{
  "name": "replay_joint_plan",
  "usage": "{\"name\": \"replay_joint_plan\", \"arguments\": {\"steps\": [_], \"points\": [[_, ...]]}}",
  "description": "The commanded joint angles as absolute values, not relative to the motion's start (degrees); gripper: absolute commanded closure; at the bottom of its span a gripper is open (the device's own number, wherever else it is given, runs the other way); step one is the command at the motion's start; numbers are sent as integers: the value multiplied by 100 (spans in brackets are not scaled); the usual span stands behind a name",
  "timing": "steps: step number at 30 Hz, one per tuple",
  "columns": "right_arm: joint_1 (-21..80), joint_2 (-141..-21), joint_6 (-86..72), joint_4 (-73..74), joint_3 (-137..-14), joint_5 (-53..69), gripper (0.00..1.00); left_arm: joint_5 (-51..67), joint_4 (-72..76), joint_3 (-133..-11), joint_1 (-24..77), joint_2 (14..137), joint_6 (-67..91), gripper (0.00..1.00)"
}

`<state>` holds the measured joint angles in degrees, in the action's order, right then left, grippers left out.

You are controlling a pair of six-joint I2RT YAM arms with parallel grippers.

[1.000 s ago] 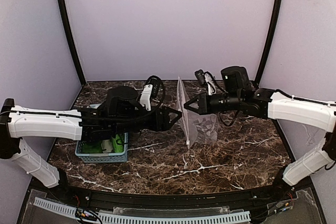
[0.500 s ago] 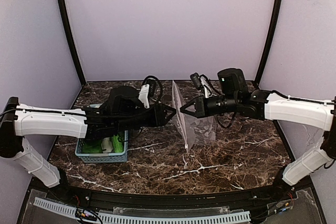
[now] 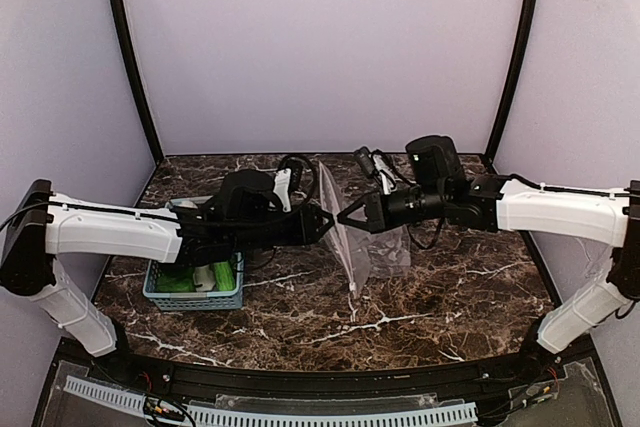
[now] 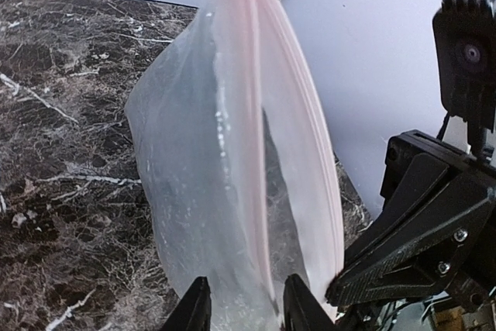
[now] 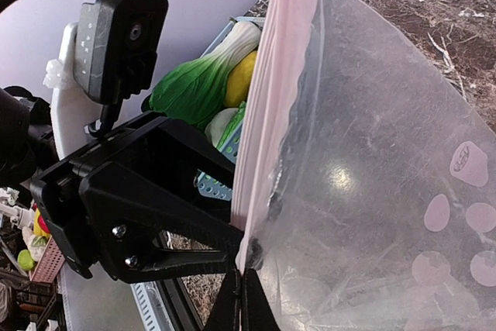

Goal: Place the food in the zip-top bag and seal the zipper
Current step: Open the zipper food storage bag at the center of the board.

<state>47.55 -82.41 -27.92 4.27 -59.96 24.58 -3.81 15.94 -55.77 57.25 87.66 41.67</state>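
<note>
The clear zip-top bag [image 3: 350, 245] hangs upright over mid-table between my two grippers, its mouth slightly parted. Its pale pink zipper [image 4: 252, 75] runs up the mouth edge, and it also shows in the right wrist view [image 5: 271, 91]. My right gripper [image 5: 244, 304] is shut on one lip of the mouth. My left gripper [image 4: 246, 306] is open, with the other lip passing between its fingers. The food lies in the light blue basket [image 3: 196, 299]: a green leafy bunch [image 5: 194, 83], a yellow piece [image 5: 242, 75] and a white piece [image 5: 219, 125]. No food shows inside the bag [image 5: 372, 153].
The basket stands at the left of the marble table [image 3: 440, 297], under my left forearm [image 3: 110, 232]. Purple walls close the back and sides. A black rail [image 3: 320, 372] runs along the near edge.
My right gripper and the bag have shifted slightly left, toward the basket. The bag stays upright between my grippers.
</note>
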Motion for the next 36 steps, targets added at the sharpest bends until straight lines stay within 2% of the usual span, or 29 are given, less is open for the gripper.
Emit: {"name": "replay_joint_plan", "arguments": {"steps": [1,4,10,18,29,33,35,36], "points": [[4860,-8300,-2711,394,-6040,2323,100,-310,1644,-5619,5695,8851,4209,74],[4881,-8211,-2733,656,-6087,1861,100,-456,1359,-5608,5693,8840,4220,84],[4923,-7922,-2592,1096,-6168,1094,100,-891,797,-5375,5685,8729,4197,94],[4931,-7596,-2649,1515,-6296,1048,100,-1606,67,-5299,5678,8710,4230,96],[4983,-7120,-2791,1736,-6176,1236,100,-1684,-227,-5473,5676,9033,4221,97],[4983,-7157,-2829,1723,-6149,1165,100,-1415,-39,-5557,5669,9139,4099,94],[4983,-7169,-2863,1711,-6130,1151,100,-1284,106,-5569,5674,9117,4079,86],[4983,-7166,-2880,1698,-6121,1166,100,-1253,174,-5563,5672,9094,4083,73]]}}
